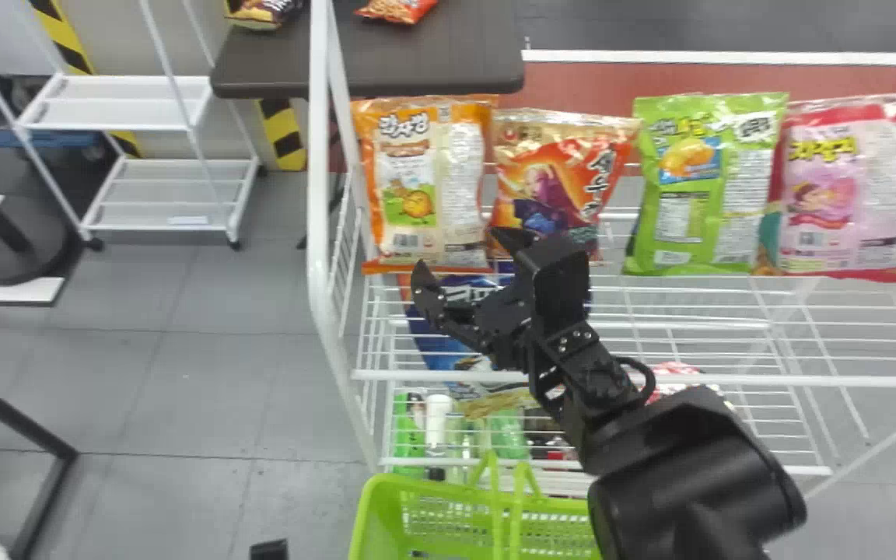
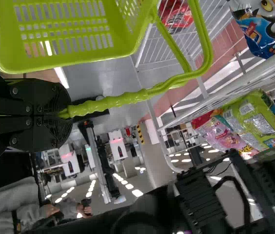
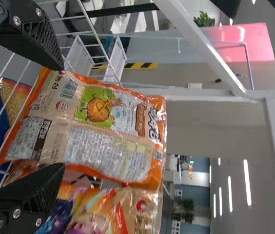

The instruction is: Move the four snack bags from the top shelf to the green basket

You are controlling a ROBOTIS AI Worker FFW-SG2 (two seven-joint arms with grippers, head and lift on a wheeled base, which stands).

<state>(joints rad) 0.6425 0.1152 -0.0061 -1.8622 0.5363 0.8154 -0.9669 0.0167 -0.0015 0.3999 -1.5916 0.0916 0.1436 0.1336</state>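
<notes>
The left gripper [image 2: 65, 113] is clamped on the handle [image 2: 123, 100] of the green basket [image 1: 448, 490], which sits below the front of the rack [image 1: 572, 379]. Beyond it, the right gripper [image 1: 460, 253] has its fingers apart at the leftmost snack bag on the top shelf. That orange bag [image 1: 409, 187] has a cream middle, a round potato cartoon and a crinkled clear-edged look. Farther right in the same row come a shiny orange-red bag [image 1: 549, 175] with a purple figure, a bright green bag [image 1: 708, 187] and a pink bag [image 1: 845, 194] with red edging. Behind stands a dark table [image 1: 370, 58].
</notes>
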